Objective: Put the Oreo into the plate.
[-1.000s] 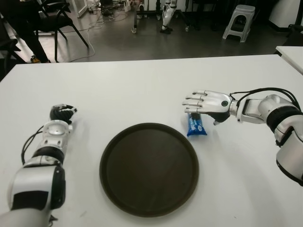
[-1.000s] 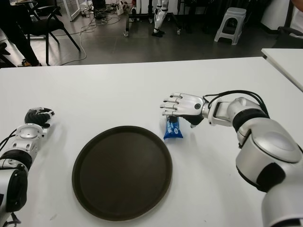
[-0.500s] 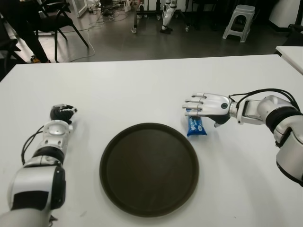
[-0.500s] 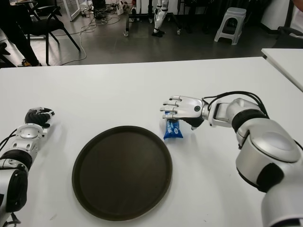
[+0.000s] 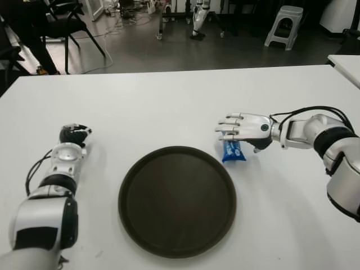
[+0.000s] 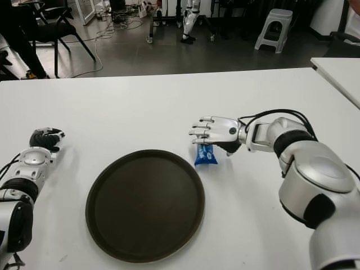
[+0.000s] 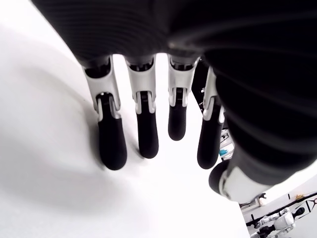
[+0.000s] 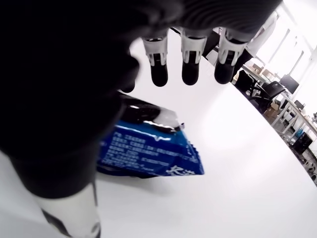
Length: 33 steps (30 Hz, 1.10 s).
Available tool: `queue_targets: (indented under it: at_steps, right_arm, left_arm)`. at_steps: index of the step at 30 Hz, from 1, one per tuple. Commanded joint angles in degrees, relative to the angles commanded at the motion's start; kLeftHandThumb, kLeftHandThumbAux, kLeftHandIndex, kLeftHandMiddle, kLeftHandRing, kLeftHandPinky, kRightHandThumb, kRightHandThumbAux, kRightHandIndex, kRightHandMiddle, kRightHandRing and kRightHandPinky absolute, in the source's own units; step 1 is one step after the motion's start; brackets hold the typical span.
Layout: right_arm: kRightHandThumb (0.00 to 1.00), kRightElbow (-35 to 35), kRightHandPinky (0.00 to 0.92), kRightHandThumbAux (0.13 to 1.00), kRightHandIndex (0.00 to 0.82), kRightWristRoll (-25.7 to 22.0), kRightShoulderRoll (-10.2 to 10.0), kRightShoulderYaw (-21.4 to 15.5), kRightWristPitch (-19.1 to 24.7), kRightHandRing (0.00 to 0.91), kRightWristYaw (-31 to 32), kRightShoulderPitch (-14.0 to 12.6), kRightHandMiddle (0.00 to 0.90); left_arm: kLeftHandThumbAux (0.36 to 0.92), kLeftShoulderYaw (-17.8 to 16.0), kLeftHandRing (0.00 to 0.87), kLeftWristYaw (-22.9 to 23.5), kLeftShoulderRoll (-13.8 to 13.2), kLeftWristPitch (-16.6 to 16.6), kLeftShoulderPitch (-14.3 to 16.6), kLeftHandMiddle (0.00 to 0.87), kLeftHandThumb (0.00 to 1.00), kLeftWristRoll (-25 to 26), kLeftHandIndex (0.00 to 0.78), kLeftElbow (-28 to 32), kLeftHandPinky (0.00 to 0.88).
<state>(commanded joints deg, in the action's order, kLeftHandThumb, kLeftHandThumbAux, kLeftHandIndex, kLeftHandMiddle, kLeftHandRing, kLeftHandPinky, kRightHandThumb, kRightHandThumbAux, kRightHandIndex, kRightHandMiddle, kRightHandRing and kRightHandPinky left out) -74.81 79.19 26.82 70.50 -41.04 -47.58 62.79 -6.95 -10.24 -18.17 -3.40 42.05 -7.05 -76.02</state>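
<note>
Hovering right hand [image 5: 243, 127], fingers spread, over Oreo packet [image 5: 232, 151]

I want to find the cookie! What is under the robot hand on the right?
Under the right robot hand lies the blue Oreo packet on the white table. The fingers are spread above it. Its far end is covered.

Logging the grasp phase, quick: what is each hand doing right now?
Left hand: open, holding nothing, left of the plate.
Right hand: open, fingers spread over the Oreo pack, not grasping it.

white table [image 5: 169, 107] (stool [image 5: 284, 25] behind)
</note>
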Motion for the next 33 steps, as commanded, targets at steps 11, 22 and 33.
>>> queue_targets:
  at_steps: [11,22,33]
  right_arm:
    - [0.000,-0.5,0.000,0.819,0.000,1.5,-0.3,1.9,-0.2,0.000,0.6,0.3,0.000]
    - [0.000,-1.1,0.000,0.797,0.000,0.8,-0.5,1.3,-1.5,0.000,4.6,0.5,0.000]
    - [0.000,-1.1,0.000,0.807,0.000,1.1,-0.7,1.6,0.3,0.000,4.0,0.4,0.000]
  left_arm:
    - [0.714,-0.3,0.189,-0.4,0.6,0.0,0.1,0.217,0.689,0.2,0.414,0.0,0.114]
    - [0.716,-0.7,0.173,-0.8,1.2,-0.1,0.3,0.202,0.690,0.3,0.417,0.2,0.127]
    - [0.718,-0.5,0.243,-1.0,1.3,0.1,0.4,0.259,0.689,0.1,0.415,0.2,0.217]
